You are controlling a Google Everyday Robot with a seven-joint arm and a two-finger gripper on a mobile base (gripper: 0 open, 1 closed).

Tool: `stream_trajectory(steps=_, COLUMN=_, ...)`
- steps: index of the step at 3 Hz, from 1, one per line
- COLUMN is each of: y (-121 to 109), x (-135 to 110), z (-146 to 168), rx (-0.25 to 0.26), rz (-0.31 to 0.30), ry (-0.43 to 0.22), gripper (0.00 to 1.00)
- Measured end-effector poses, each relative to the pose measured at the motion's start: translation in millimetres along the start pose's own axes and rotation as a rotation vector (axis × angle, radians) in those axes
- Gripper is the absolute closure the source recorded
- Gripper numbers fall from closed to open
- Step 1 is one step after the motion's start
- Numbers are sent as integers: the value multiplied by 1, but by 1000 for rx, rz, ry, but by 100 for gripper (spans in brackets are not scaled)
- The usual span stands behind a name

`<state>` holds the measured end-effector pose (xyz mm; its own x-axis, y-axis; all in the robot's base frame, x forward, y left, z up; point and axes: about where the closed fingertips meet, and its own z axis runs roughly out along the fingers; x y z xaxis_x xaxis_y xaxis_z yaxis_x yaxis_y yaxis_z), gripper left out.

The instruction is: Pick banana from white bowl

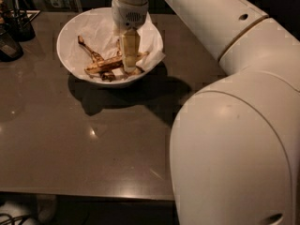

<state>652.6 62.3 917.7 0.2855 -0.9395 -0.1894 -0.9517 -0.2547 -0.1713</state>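
The white bowl (70, 32) stands at the back of the dark table, lined with crinkled white paper. The banana (107, 64), dull yellow blotched with brown, lies across the bowl's near side. A thinner, darker banana (90, 51) lies left of it, and a short brown stub (108, 76) sits in front. My gripper (130, 68) reaches straight down into the bowl from above, its tip at the right part of the banana, whose right end shows past it.
Two dark containers (19, 23) (7, 44) stand at the table's left edge. My large white arm (234, 125) fills the right side of the view and casts a shadow in front of the bowl. The table's front edge (84, 194) runs across the bottom.
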Motion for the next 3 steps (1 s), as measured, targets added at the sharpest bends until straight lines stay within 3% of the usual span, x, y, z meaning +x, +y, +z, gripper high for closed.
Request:
stream_trajectory(steps=1, y=-1, x=3, z=20, rx=-42, rz=23, ry=-16, gripper=26)
stream_trajectory(steps=3, y=-5, x=4, z=42, rx=-86, rz=41, ry=-33, gripper=24)
